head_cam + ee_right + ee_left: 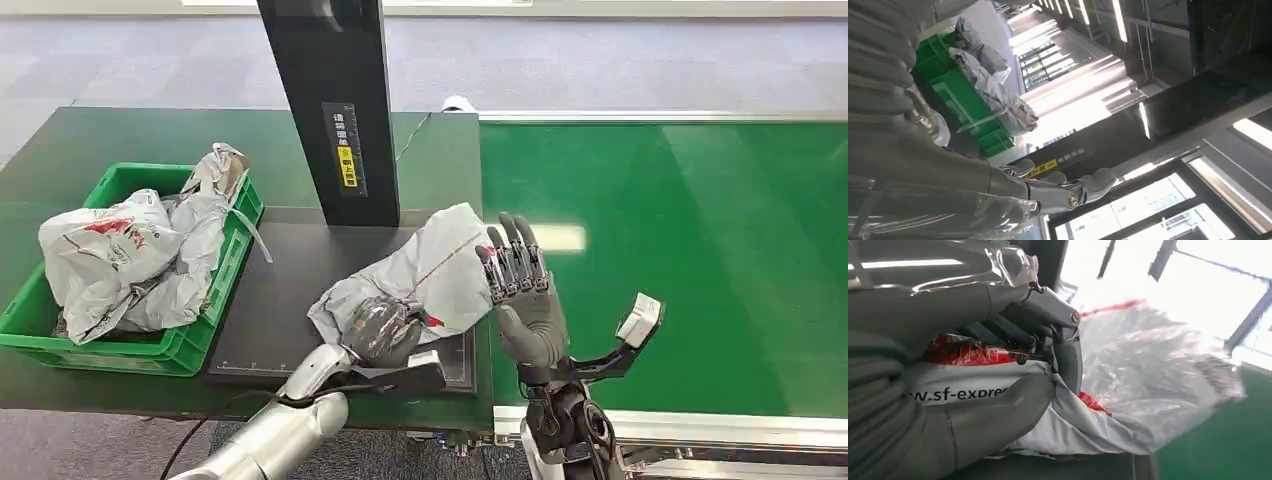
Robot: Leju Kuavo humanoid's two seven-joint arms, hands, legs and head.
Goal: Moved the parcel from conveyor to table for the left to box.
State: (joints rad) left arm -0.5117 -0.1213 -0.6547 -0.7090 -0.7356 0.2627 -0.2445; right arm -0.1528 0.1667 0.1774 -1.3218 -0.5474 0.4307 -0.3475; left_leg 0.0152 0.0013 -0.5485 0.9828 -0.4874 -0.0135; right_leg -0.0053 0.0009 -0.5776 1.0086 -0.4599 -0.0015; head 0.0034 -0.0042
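left wrist view: left hand (998,355) grips parcel (1148,375), partly hiding its sf-express lettering; right hand (522,290) spread.

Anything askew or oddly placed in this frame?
The crumpled grey plastic parcel held by the left hand overhangs the black platform. Parcels overflow the green plastic crate, one draping its rim.

One grey parcel (425,270) lies on one black platform (280,300). One green crate (190,345) holds at least two more grey bags (130,255). One green conveyor (700,250), one black post (335,100), two robot hands.
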